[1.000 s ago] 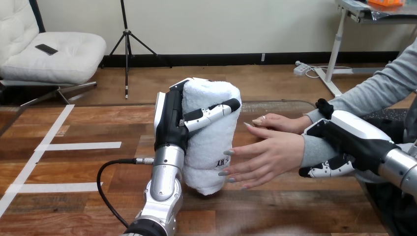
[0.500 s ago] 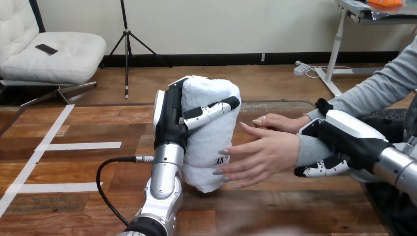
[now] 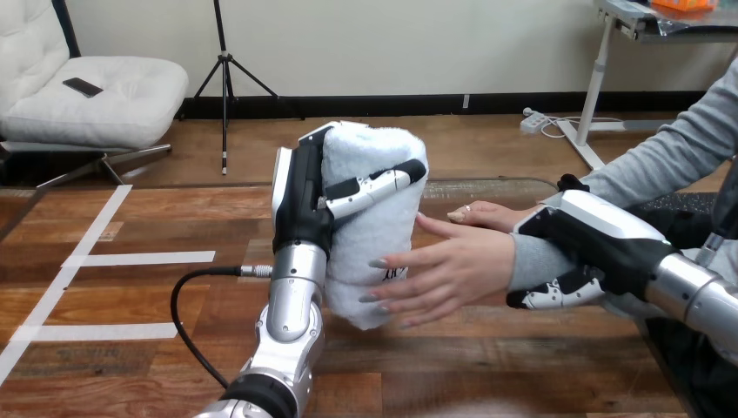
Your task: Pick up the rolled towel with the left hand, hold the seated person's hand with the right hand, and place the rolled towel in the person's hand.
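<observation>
1. Left hand's fingers (image 3: 383,183): curled across the front of the rolled towel (image 3: 376,233), pressing it against the left hand (image 3: 300,205). The roll stands upright, with a slight lean, over the middle of the table (image 3: 122,348).
2. Right hand's fingers (image 3: 557,296): curled beneath the person's sleeved wrist, the right hand (image 3: 600,244) lying over it, so the wrist is clasped near the table's right edge.
3. Person's hand (image 3: 452,274): open, its fingertips lying against the lower part of the roll. A second hand of the person (image 3: 479,213) rests just behind it.
4. Handling, as judged: the towel looks light, soft and compressible, not fragile. A wrap around its middle suits it best (a grip near an end may let the roll loosen).
5. Change from one second earlier: the person's hand and the right hand on its wrist have shifted left, toward the roll. The fingertips, then at the roll's edge, now reach across its lower face. The roll sits slightly higher.
</observation>
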Action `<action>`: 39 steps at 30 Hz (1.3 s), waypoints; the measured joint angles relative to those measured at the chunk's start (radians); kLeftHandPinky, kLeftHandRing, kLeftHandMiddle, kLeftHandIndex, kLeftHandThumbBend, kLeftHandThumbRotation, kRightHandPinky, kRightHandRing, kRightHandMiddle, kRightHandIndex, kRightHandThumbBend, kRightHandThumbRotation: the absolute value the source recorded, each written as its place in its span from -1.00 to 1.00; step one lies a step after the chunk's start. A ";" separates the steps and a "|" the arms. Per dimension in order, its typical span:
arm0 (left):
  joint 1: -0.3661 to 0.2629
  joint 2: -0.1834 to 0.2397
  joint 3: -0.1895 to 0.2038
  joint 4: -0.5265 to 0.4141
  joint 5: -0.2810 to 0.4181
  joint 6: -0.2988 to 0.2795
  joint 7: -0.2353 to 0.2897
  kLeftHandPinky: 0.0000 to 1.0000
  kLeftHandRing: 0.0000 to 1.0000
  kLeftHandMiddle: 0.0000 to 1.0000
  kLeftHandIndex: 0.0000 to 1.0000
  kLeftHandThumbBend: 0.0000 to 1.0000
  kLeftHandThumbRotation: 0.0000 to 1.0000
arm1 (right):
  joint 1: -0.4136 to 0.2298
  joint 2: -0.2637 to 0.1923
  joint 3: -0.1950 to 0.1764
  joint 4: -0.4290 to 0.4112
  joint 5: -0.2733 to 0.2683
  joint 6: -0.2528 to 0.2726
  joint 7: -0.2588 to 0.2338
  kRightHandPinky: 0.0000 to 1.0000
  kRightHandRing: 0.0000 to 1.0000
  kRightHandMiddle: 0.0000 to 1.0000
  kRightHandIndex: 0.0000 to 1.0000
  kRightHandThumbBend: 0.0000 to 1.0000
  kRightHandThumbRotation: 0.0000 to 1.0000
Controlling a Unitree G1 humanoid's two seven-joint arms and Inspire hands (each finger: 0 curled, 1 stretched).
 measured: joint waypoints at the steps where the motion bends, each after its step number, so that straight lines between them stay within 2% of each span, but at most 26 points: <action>1: -0.002 0.000 0.000 0.000 0.000 0.000 0.000 -0.26 -0.21 -0.15 -0.16 0.38 -1.00 | -0.002 0.002 0.001 0.000 -0.001 0.000 0.001 -0.52 -0.45 -0.33 -0.26 0.05 -1.00; 18: -0.007 0.000 0.000 0.000 -0.002 0.000 -0.003 -0.27 -0.23 -0.17 -0.16 0.39 -1.00 | -0.035 0.031 0.006 0.007 -0.017 0.006 0.004 -0.57 -0.49 -0.36 -0.30 0.04 -0.91; 39: -0.007 0.000 0.000 0.000 -0.003 0.000 0.003 -0.28 -0.23 -0.17 -0.17 0.39 -1.00 | -0.082 0.054 0.017 0.023 -0.042 0.007 0.006 -0.57 -0.49 -0.36 -0.31 0.05 -0.91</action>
